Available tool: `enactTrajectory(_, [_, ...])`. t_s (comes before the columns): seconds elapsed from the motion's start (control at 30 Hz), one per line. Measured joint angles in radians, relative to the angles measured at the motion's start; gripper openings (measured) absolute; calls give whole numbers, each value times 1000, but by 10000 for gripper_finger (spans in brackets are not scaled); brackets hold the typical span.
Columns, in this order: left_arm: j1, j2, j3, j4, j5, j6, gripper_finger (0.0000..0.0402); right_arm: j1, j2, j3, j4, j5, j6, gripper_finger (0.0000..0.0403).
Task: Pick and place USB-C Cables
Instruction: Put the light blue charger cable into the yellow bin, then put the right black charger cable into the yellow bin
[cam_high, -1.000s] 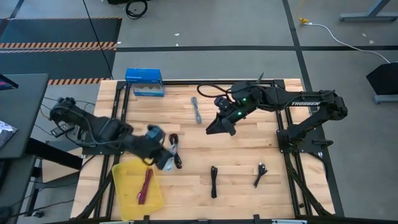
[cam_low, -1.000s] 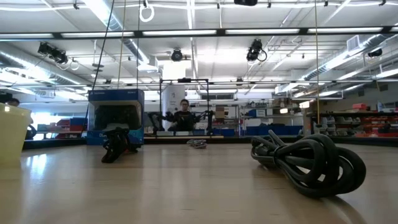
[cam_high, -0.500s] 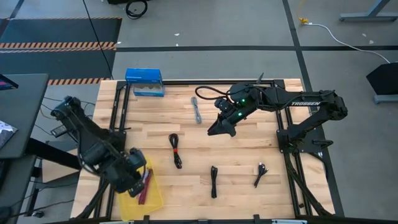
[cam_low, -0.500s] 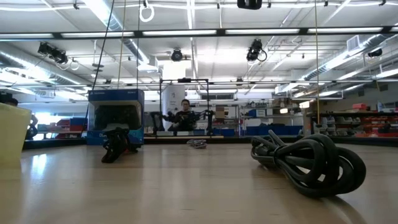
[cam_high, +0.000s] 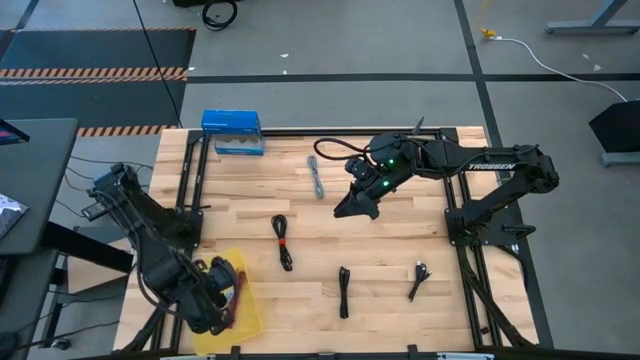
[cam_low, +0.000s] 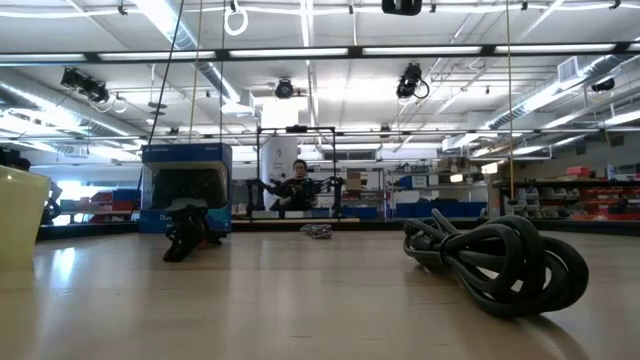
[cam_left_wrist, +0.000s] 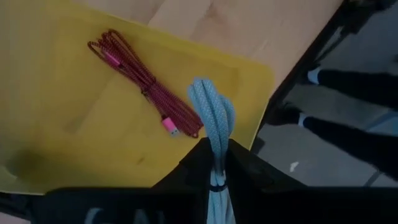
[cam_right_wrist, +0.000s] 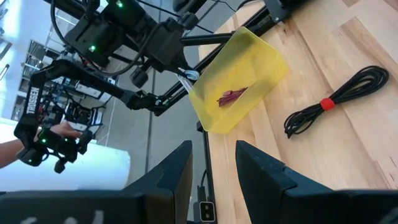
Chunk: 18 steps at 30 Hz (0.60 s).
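My left gripper (cam_high: 218, 292) hangs over the yellow tray (cam_high: 250, 318) at the table's near left corner, shut on a pale grey USB-C cable bundle (cam_left_wrist: 213, 118). A magenta cable (cam_left_wrist: 144, 84) lies flat in the tray. On the wood lie a second grey cable (cam_high: 316, 176), a black cable with a red tie (cam_high: 283, 242) and two more black cables (cam_high: 344, 291) (cam_high: 418, 281). My right gripper (cam_high: 355, 208) hovers open above the table's middle, toward its far side, touching nothing. My left gripper pinches the grey bundle (cam_left_wrist: 216, 152) between its two fingers, which come from above and point down into the tray. The bundle runs along the fingers. Its looped end (cam_left_wrist: 210, 99) sticks out past the fingertips, above the tray floor, beside the magenta cable's plug.
A blue box (cam_high: 232, 131) stands at the far left of the table. In the low view a black cable (cam_low: 497, 262) lies close by and the tray wall (cam_low: 20, 215) is at the left. A person (cam_low: 295, 185) sits beyond the table.
My left gripper has swung from beside the red-tied black cable toward the table's near left corner, sunk and tipped to point steeply down. It has carried the grey bundle over the yellow tray. My right arm has kept still.
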Motion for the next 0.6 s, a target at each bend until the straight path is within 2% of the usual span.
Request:
enactTrajectory(0.17, [-1, 0, 0, 13, -1, -12, 83, 0, 0, 0, 0, 0, 0, 128])
enactTrajectory(0.43, [0, 0, 0, 13, 25, -23, 168, 0, 0, 0, 0, -6, 5, 128])
enactTrajectory(0.6, [39, -7, 0, 90, -32, -19, 196, 5, 0, 0, -25, -22, 19, 128])
